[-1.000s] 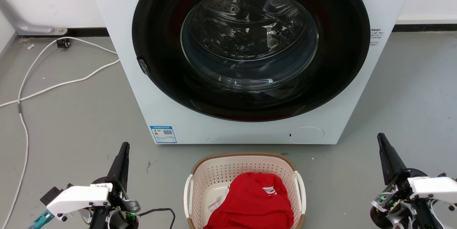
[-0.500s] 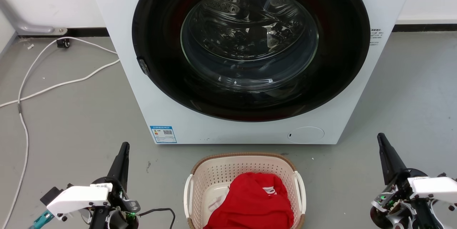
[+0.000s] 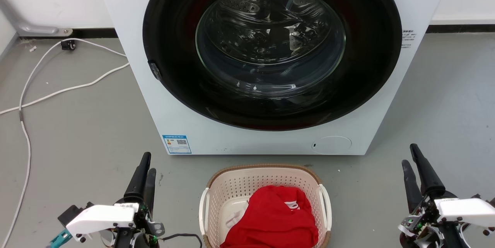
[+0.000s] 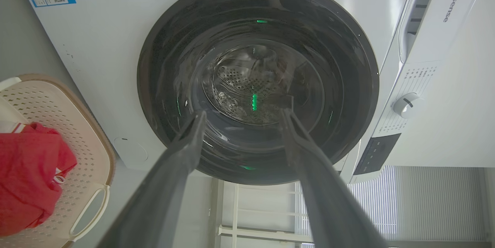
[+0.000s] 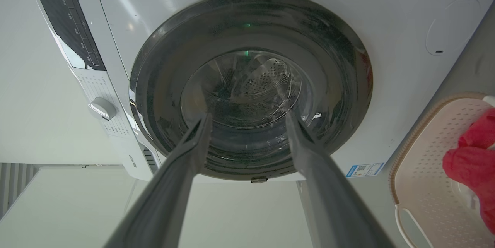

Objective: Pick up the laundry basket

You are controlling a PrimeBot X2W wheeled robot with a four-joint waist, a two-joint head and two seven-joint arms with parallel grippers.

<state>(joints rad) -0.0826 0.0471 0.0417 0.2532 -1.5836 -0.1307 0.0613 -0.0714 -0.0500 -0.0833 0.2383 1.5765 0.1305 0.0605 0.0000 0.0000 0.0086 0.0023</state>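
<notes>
Just in front of the washing machine (image 3: 185, 124), on the floor (image 3: 77, 132), the laundry basket (image 3: 265, 167) is being left ungrasped, a red garment (image 3: 274, 217) heaped inside. Off the machine's front corners, the left end effector (image 3: 149, 163) and right end effector (image 3: 409, 154) are being held parted, empty. The white handles (image 3: 327, 205) are probably best being approached from the sides, where bare floor is lying; the machine's front is standing near the far rim.
</notes>
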